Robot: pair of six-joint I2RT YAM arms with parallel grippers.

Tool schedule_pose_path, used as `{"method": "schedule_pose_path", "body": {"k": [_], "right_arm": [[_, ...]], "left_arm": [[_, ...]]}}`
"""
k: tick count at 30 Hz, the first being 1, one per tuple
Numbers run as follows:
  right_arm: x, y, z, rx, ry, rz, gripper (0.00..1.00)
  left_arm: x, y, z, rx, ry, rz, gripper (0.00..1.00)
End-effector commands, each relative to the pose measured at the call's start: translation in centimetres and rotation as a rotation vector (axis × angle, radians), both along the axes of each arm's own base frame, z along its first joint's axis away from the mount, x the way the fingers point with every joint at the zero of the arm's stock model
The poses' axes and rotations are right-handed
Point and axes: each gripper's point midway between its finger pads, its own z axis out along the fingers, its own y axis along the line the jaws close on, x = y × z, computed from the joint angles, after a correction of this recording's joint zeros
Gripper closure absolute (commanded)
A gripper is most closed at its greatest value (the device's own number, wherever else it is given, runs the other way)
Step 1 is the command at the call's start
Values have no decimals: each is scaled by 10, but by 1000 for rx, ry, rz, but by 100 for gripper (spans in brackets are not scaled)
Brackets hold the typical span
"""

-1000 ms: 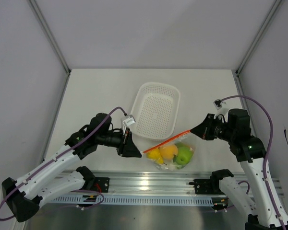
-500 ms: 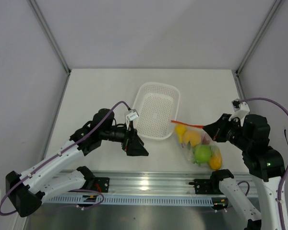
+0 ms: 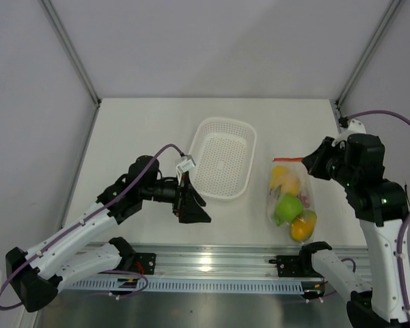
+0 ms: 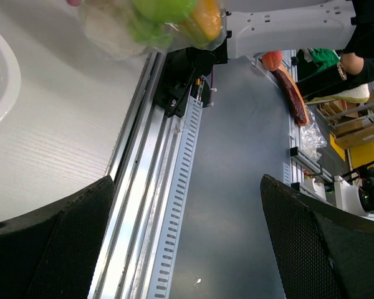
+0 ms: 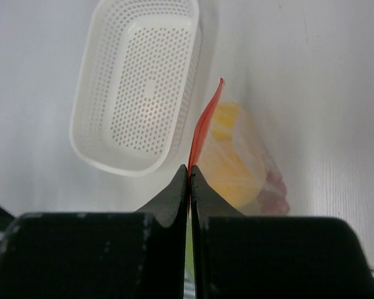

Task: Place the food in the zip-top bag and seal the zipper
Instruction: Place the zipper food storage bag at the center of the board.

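Since one second ago, the zip-top bag [image 3: 290, 198] has travelled from the near centre of the table [image 3: 143, 137], between the two arms, to a position right of the white perforated basket [image 3: 219, 160], and the left gripper [image 3: 197, 208] has gone from a narrow grip to fully spread.

Left gripper: the jaws stand wide apart and hold nothing. In the left wrist view both fingers [image 4: 50, 249] frame the aluminium rail [image 4: 156, 205] at the near table edge, and the bag [image 4: 149, 25] appears at the top of that view, well clear of the fingers.

Right gripper [image 3: 307, 164]: the jaws are clamped on the zipper [image 3: 287, 160]. In the right wrist view the fingertips [image 5: 190, 171] meet on the orange-red strip [image 5: 206, 124], which runs away from them toward the basket [image 5: 137, 87].

Bag position: it extends from the right gripper toward the near edge, just beside the basket and not touching it. Whether its lower end rests on the table cannot be determined.

Contents, visible through the clear plastic:
- yellow mango [image 3: 283, 179] nearest the zipper
- green apple [image 3: 287, 208] in the middle
- orange fruit [image 3: 302, 227] at the bottom end
- red grape bunch [image 5: 274, 187] on the right side
- white cauliflower [image 4: 106, 31]
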Motion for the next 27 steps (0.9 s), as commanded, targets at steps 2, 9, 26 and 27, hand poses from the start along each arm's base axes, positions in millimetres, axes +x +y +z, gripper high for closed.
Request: {"method": "schedule_pose_path", "body": {"k": [2, 9, 26, 27], "right_arm": [[53, -10, 16, 11, -81, -65, 100], [105, -60, -43, 166, 42, -123, 100], [106, -157, -162, 259, 297, -537, 85], [105, -158, -162, 263, 295, -544, 75]], "left_arm": [[-6, -1, 11, -56, -20, -23, 0], [-13, 5, 8, -80, -28, -13, 1], [-13, 3, 3, -81, -1, -24, 0], [-14, 3, 2, -80, 3, -22, 0]]}}
